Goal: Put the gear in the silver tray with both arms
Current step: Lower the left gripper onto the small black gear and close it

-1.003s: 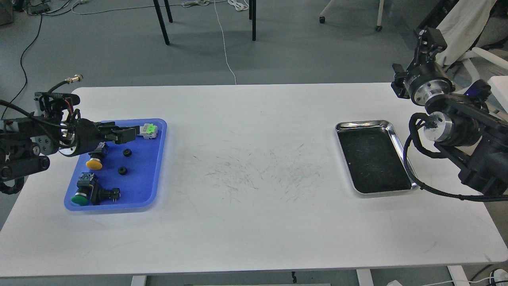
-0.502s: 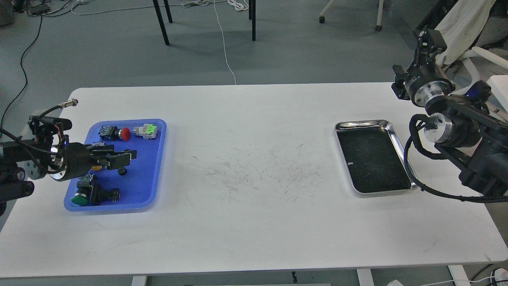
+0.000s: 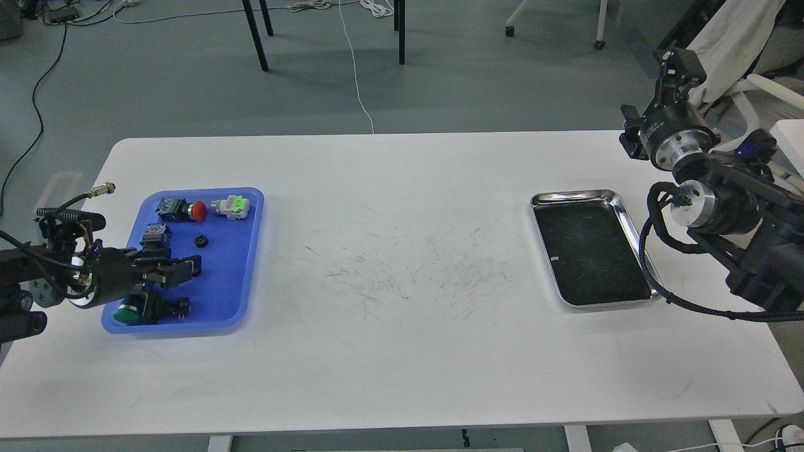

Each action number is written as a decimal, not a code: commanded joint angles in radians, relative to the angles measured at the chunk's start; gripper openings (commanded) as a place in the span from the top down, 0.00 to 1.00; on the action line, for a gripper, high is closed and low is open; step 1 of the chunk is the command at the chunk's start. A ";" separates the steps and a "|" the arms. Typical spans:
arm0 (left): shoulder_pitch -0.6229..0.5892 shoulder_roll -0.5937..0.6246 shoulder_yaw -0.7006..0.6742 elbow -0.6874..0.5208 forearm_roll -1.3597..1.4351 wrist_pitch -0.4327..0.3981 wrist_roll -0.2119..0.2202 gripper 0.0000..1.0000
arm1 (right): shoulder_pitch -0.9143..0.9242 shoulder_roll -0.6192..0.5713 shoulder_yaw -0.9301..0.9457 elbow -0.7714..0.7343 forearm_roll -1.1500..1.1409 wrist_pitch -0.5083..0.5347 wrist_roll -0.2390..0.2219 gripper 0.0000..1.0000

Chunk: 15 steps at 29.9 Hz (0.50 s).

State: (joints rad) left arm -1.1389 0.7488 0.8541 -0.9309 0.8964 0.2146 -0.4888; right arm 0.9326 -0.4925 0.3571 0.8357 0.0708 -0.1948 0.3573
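1. Here, our left gripper [image 3: 188,269] hangs low over the blue tray [image 3: 242,251] at the left end of the white table [image 3: 402,314], its fingers pointing right across the tray's lower half.
2. We cannot tell whether that gripper is parted or closed, or whether it holds anything: the fingers read as one dark mass from this angle.
3. One small black gear [image 3: 201,242] lies free on the blue tray floor, just above and beside the left fingertips and apart from them. It sits below the red-capped button [image 3: 190,211] and the green-and-grey switch [image 3: 231,206]; a green-capped button [image 3: 127,315] lies below our wrist.
4. The gear looks to us light, rigid and small, probably hard plastic or rubber, so it should not crush, but it may skid on the smooth tray floor or roll if tipped on edge. We judge the best hold is across its outer rim, fingers coming down on opposite sides.
5. The silver tray [image 3: 628,220] sits empty at the table's right end, well apart from the blue one.
6. Our right gripper [image 3: 675,61] is raised off the table's far right edge, beyond the silver tray; its fingers cannot be told apart.
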 commanded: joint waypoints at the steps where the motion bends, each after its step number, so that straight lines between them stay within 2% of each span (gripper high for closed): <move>1: -0.001 -0.032 -0.001 0.012 -0.001 0.002 0.000 0.41 | 0.000 -0.001 -0.001 0.000 0.000 -0.003 0.000 0.01; 15: 0.048 -0.046 0.000 0.017 -0.001 0.029 0.000 0.44 | 0.000 -0.001 -0.003 -0.003 -0.003 0.000 -0.001 0.01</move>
State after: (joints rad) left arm -1.1095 0.7030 0.8533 -0.9177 0.8958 0.2388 -0.4888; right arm 0.9313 -0.4940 0.3544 0.8339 0.0677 -0.1949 0.3558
